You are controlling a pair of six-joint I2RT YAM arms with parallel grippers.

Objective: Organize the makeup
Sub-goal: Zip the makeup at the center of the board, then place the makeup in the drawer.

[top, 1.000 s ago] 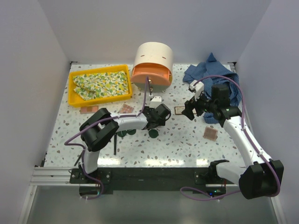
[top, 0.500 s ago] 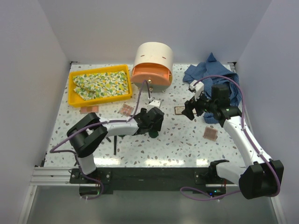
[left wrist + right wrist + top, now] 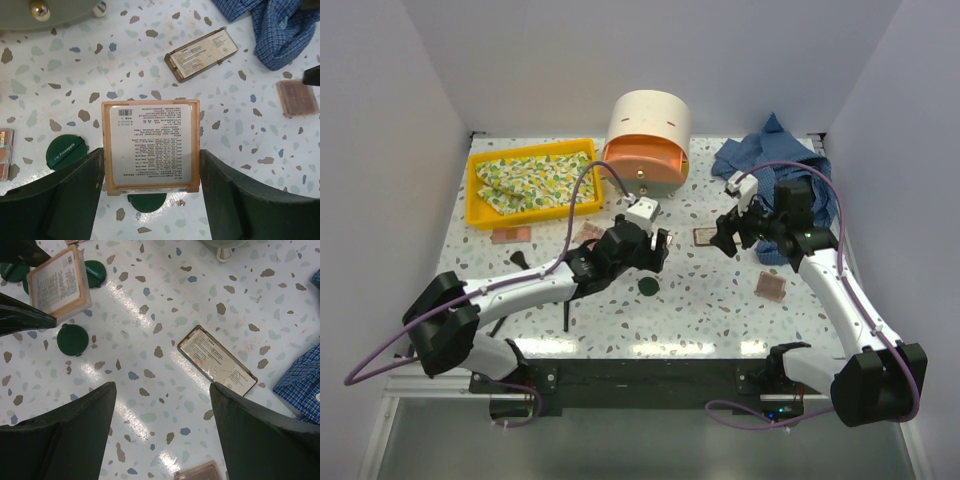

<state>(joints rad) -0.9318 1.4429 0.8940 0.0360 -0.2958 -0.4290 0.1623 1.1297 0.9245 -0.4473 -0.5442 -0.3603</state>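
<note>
The left arm (image 3: 520, 285) has reached farther out; the left gripper (image 3: 150, 167) clamps a square palette (image 3: 150, 145), seemingly lifted, half hiding a green disc (image 3: 146, 201). The right gripper (image 3: 162, 389) gapes empty above a long palette (image 3: 217, 360)

Left arm (image 3: 520, 288), right arm (image 3: 832, 290): white links, black joint housings. Purple cable (image 3: 780, 164) runs along each. Claw fingers (image 3: 55, 200) black, broad.

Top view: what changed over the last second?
The left arm unfolded, its elbow swinging out left toward the near edge; the left gripper rose, shut on the square palette. The right gripper, open, and the green disc stayed put.
</note>
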